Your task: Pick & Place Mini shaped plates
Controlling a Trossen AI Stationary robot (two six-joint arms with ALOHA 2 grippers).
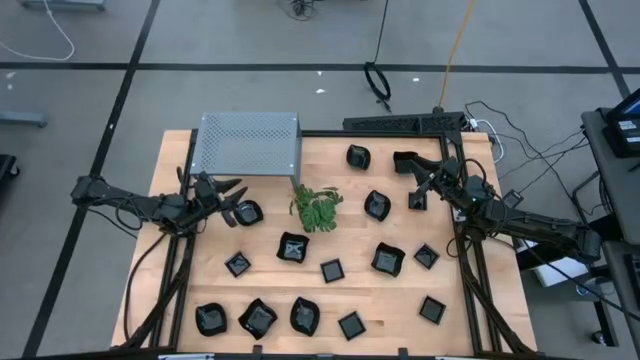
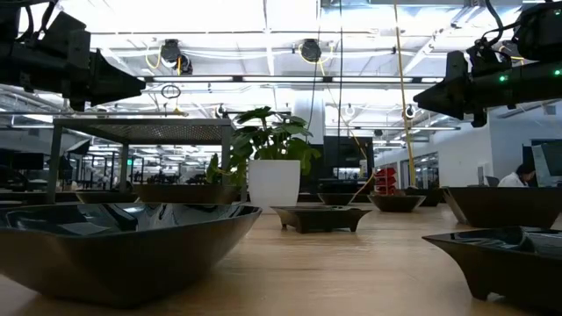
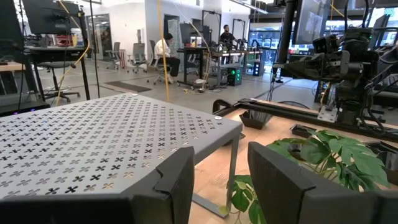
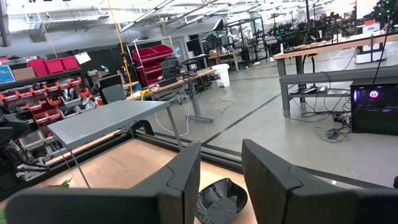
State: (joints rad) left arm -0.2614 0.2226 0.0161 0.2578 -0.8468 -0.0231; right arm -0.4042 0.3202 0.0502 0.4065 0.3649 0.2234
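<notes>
Plate [image 4: 221, 198] lies just beyond the parted fingers of the empty right gripper [image 4: 221, 180].

— Where did the plates [image 1: 332, 270] lie?
— Glossy black dishes, upright and apart, were scattered over the table: one at 12 o'clock [image 1: 358, 156], several toward 3 [image 1: 388, 259], a row along 6 [image 1: 258, 318], one at 9 [image 1: 247, 212].
— Shapes?
— Some were square [image 1: 431, 309], others rounded or irregular [image 1: 305, 315].
</notes>
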